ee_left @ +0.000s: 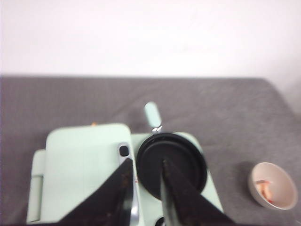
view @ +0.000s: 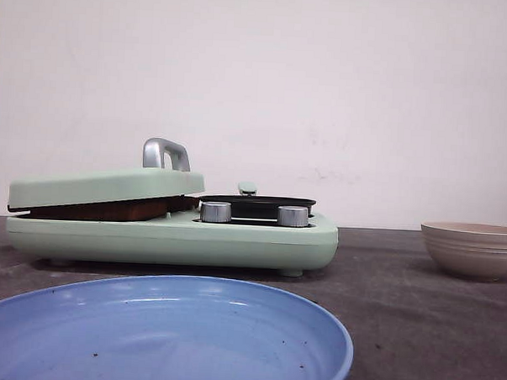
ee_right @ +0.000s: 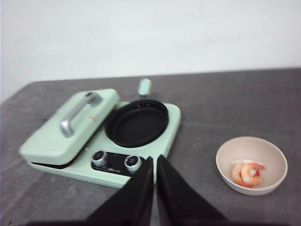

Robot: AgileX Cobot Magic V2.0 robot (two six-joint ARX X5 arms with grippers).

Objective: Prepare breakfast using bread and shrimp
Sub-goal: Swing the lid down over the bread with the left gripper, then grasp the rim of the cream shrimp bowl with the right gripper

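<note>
- Mint-green breakfast cooker (view: 176, 233) stands on the dark grey table (view: 400, 306); we see it in all three views.
- We note its hinged lid (view: 110, 186) with a silver handle (view: 165, 154) resting on the left half, tilted slightly and not fully down.
- We see a brown edge in the gap under the lid in the front view, which looks like the bread (view: 110, 209); we cannot tell how many slices lie there.
- We find a round black pan (ee_right: 137, 123) seated on the right half of the cooker, its pale green handle (ee_right: 144, 87) pointing away toward the wall.
- We count two silver knobs (view: 216, 211) on the cooker's front edge, below the pan.
- We locate the shrimp (ee_right: 246, 173), curled orange-pink pieces, in a beige bowl (ee_right: 251, 165) on the table to the right of the cooker and well apart from it.
- We see a blue plate (view: 167, 333) nearest the front camera, in front of the cooker.
- We observe the left gripper (ee_left: 146, 188) above the cooker, over the seam between lid and pan; its dark fingers (ee_left: 176, 193) stand a narrow gap apart and grip nothing.
- We observe the right gripper (ee_right: 154, 174) above the table in front of the cooker, near the knobs; its fingers (ee_right: 136, 193) are almost together, with only a thin slit between them, and hold nothing.
- We see neither arm in the front view.
</note>
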